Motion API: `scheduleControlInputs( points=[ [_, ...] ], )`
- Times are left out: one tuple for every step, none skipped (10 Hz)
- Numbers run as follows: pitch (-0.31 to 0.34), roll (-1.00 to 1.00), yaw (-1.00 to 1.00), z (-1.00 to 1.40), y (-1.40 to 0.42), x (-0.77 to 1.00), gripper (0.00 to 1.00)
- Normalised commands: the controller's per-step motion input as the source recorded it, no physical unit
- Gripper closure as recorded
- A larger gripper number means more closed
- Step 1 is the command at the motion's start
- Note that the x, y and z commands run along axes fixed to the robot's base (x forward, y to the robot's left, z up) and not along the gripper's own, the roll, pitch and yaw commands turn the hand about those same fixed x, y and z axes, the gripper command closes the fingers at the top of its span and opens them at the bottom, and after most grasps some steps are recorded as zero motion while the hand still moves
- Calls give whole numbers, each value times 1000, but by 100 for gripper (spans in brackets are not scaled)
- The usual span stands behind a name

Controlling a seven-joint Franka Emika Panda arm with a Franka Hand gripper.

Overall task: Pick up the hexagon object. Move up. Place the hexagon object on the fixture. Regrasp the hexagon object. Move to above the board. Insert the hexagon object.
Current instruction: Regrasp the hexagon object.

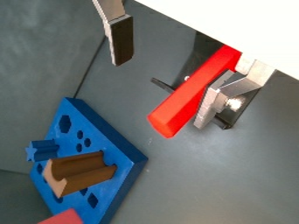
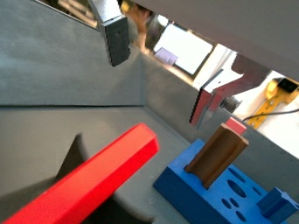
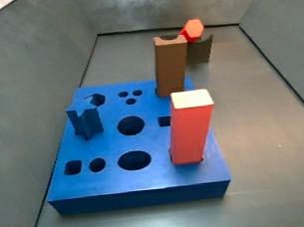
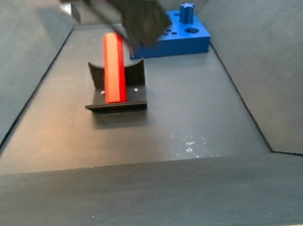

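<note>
The floor (image 4: 156,134) is dark grey, enclosed by grey walls. On it, the hexagon object (image 4: 113,65) rests on the fixture (image 4: 118,96), well apart from the board (image 3: 138,147), which lies beyond it in a side view. The gripper (image 1: 176,54) hangs above the fixture, jaws wide and holding nothing; the red rod lies well below the fingers (image 1: 121,39). A side view shows the brown post (image 3: 171,64) and red block (image 3: 191,125) standing on the board, hiding most of the fixture. A wrist view shows bright clutter beyond the wall.
</note>
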Motion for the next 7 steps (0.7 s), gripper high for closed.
scheduleControlInputs(
  points=[
    [41,1000,34,801,-1000,-65,0],
    [38,1000,34,730,-1000,-75,0],
    [36,1000,34,500,-843,-55,0],
    [35,1000,34,292,-673,-39,0],
    [32,1000,34,42,-443,-19,0],
    [30,1000,35,15,-324,-12,0],
    [27,1000,36,42,-31,-25,0]
  ],
)
